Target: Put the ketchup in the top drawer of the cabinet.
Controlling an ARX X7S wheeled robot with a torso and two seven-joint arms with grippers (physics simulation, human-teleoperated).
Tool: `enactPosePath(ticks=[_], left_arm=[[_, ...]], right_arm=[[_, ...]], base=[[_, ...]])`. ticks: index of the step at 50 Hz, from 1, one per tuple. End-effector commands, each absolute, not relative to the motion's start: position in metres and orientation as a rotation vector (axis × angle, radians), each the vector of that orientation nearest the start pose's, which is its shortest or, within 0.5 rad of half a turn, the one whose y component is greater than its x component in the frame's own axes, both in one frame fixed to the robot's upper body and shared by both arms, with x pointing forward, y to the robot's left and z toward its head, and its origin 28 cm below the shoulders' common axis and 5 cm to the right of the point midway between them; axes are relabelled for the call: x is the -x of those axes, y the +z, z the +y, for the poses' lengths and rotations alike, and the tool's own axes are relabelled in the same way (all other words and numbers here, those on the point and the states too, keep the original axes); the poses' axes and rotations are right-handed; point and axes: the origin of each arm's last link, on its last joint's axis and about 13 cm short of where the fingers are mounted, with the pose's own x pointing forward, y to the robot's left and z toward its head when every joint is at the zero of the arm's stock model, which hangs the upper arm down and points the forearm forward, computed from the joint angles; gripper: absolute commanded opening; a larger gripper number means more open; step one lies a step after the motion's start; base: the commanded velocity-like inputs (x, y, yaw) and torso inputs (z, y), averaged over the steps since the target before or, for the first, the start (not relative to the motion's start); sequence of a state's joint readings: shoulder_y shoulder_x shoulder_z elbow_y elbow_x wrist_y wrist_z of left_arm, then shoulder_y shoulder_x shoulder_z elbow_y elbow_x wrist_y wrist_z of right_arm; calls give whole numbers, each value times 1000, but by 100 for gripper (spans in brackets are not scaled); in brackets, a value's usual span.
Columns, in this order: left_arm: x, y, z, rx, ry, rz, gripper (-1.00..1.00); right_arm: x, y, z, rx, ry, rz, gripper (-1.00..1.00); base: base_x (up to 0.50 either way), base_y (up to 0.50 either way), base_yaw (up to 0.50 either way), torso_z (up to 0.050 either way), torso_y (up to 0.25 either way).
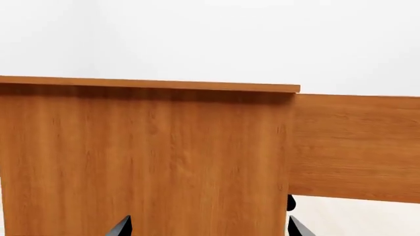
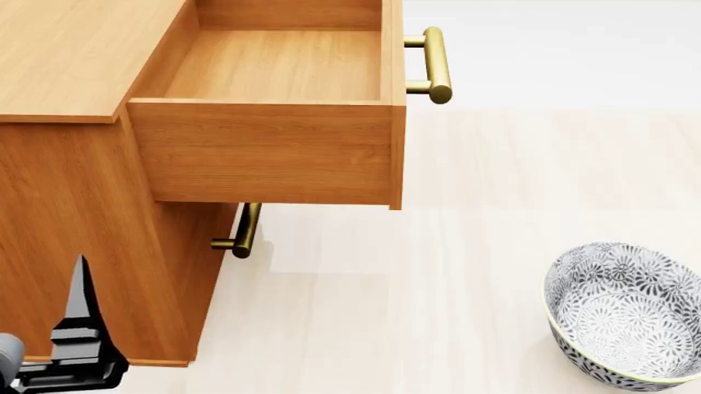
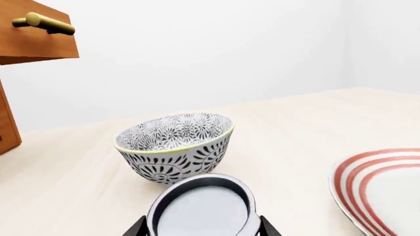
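Note:
The ketchup shows only its silver lid, close up in the right wrist view; its label is hidden. My right gripper is shut on it, one finger on each side, and is out of the head view. The top drawer of the orange-brown cabinet is pulled out wide open and empty; its brass handle points right. My left gripper is open and empty, close to the cabinet's side wall, with the pulled-out drawer's side beside it. One of its fingers shows at the head view's lower left.
A grey-white floral bowl stands on the pale floor at the right, just beyond the can in the right wrist view. A white plate with red rings lies beside it. The lower drawer's handle sticks out under the open drawer.

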State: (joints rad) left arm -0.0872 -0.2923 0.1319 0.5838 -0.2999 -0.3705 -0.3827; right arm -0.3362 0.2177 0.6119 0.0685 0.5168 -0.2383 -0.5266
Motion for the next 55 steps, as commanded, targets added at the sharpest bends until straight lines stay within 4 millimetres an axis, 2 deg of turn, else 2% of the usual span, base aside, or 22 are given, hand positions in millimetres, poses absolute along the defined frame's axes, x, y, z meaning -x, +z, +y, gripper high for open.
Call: enactPosePath(ticks=[1, 5, 19, 25, 31, 44, 55], left_arm=[[-208, 125, 218, 26, 98, -240, 100], [-208, 126, 218, 23, 97, -240, 100], [-208, 125, 219, 25, 92, -235, 100], [-208, 124, 218, 29, 87, -233, 100], [-208, 124, 218, 31, 84, -234, 100], [-206, 122, 220, 36, 85, -235, 100], [-205, 122, 222, 38, 86, -243, 100]], right_arm=[[-89, 2, -271, -87, -137, -96, -100], [-88, 4, -271, -85, -143, -98, -100], [-100, 46, -269, -30, -173, -146, -100], [-105, 75, -264, -13, -182, -186, -100], [-113, 113, -255, -3, -207, -228, -100], [-131, 160, -248, -22, -230, -254, -100], [-127, 215, -247, 1, -194, -349, -100]], base=[[0, 0, 0, 0, 0], [0, 0, 0, 0, 0], [0, 0, 0, 0, 0], [0, 0, 0, 0, 0], [0, 0, 0, 0, 0], [0, 0, 0, 0, 0], [0, 0, 0, 0, 0]])
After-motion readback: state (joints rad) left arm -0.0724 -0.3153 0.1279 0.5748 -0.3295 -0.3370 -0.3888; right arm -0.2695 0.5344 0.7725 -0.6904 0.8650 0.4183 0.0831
